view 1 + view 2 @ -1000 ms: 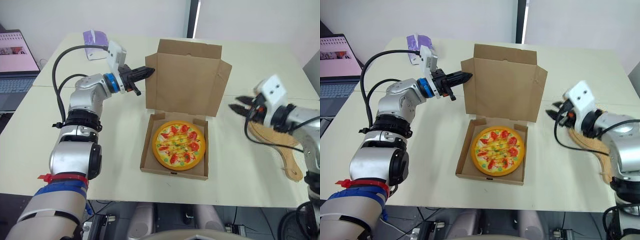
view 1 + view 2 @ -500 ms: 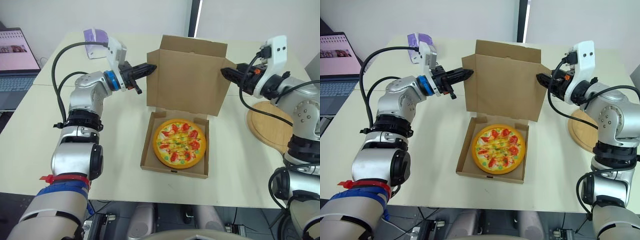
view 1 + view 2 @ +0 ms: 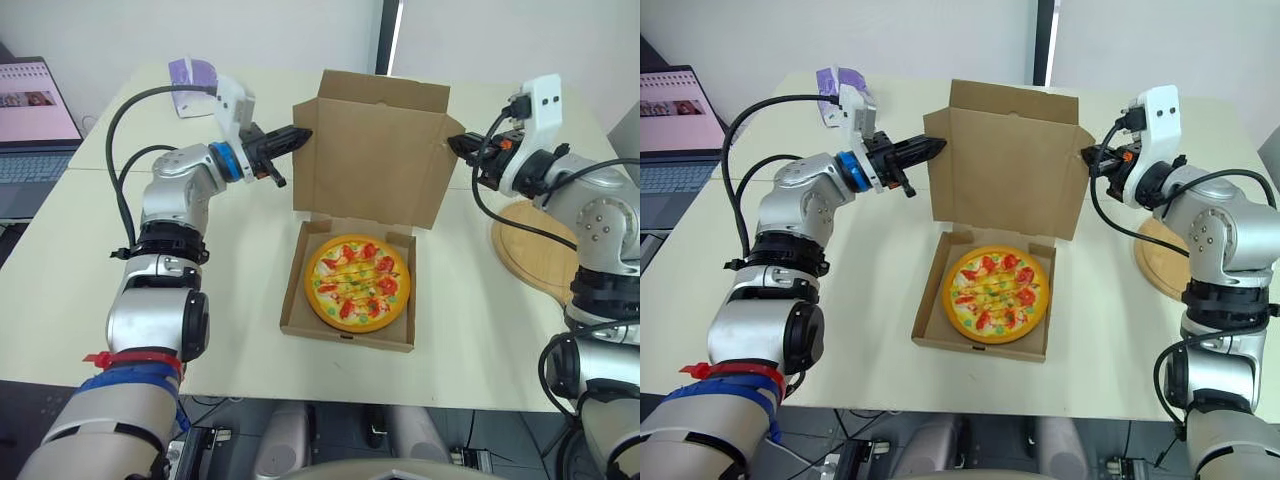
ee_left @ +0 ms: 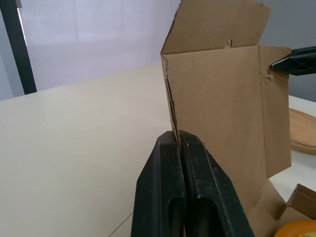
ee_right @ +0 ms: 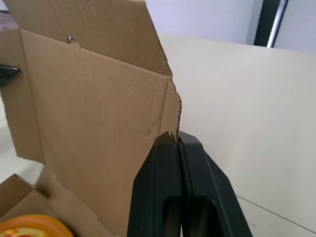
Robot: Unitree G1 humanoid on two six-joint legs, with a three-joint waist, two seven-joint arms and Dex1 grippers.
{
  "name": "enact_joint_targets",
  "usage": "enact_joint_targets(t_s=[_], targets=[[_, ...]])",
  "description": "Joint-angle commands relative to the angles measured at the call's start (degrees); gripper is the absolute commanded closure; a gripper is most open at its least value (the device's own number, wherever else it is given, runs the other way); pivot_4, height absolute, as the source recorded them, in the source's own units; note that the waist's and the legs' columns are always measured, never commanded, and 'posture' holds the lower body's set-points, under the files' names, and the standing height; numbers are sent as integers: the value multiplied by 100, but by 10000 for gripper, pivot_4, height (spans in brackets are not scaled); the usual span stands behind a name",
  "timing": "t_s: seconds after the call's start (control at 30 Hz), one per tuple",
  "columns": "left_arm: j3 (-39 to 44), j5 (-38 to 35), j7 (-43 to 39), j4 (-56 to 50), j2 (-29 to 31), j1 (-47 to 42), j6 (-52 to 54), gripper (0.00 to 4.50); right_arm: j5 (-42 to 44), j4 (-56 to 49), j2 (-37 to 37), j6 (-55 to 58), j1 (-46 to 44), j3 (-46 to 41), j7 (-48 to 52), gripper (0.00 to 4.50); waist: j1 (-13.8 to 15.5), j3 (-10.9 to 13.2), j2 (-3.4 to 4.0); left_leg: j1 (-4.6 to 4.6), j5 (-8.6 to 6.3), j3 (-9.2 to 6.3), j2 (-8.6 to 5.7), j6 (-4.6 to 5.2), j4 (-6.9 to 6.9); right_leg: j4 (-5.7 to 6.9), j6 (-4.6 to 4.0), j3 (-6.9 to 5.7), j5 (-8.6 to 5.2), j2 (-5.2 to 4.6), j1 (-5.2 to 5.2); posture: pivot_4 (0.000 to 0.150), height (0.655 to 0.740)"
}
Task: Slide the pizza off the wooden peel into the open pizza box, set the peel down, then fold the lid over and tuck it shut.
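Our right gripper [image 3: 1087, 155] had left the peel [image 3: 1160, 262] on the table [image 3: 870, 280] and clamped the right edge of the upright lid [image 3: 1005, 165], our left gripper [image 3: 937, 147] pinching its left edge; the pizza [image 3: 996, 294] lay in the box [image 3: 930, 330], so folding could begin

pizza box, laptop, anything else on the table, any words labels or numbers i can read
No text can be read.
pizza box: plain brown cardboard, no print or label.
laptop: the screen shows a picture; any writing on it is too small to read.
purple packet: no legible marking.
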Motion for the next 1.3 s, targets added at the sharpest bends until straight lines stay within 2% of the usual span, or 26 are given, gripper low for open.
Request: enact_joint_targets(t_s=[0.03,0.27,0.33,0.47,0.6,0.8,1.0,1.3], targets=[[69,156,245,259,-138,-494,-437,45000,-242,323,-204,-543,-386,50,41,44629,-2,0,0,0,0,0,0,1,0,0,-1,0,0,0,0,1500,7218],[126,439,671,1074,-384,-1028,-1009,45000,-656,1311,-342,-1389,-931,218,124,44629,-10,0,0,-7,2,16,-2,-1,-2,6,-1,0,1,0,-19,1500,7218],[150,409,627,1051,-400,-1023,-960,45000,-632,1182,-315,-1319,-927,213,117,44629,-10,0,0,-14,3,21,-1,-1,-2,11,-1,1,1,-2,-30,1500,7218],[143,348,599,592,-371,-722,-631,45000,-508,192,-196,-944,-428,209,-54,44629,-9,0,0,-30,3,24,1,-2,-5,21,-2,6,1,-2,-54,1500,7218],[213,214,850,-312,-399,-214,-161,45000,-616,-746,54,-693,43,144,-614,44629,-15,-1,1,-31,3,37,2,-3,-8,22,-2,37,1,-1,-64,1500,7218],[268,-101,1569,-2377,-566,710,954,45000,-907,-1993,452,-396,536,284,-1464,44629,-8,-1,1,-23,3,53,0,-3,1,31,2,63,4,0,-66,1500,7218],[273,-345,2255,-3814,-684,1137,1923,45000,-957,-2536,657,-75,654,386,-1768,44629,-9,-2,0,-17,4,60,-1,-3,3,34,2,78,11,6,-64,1500,7218],[285,-682,3139,-5188,-904,1477,3042,45000,-777,-3045,1047,660,678,194,-2116,44629,-9,-4,2,-15,4,63,0,-3,3,33,2,83,12,10,-65,1500,7218]])
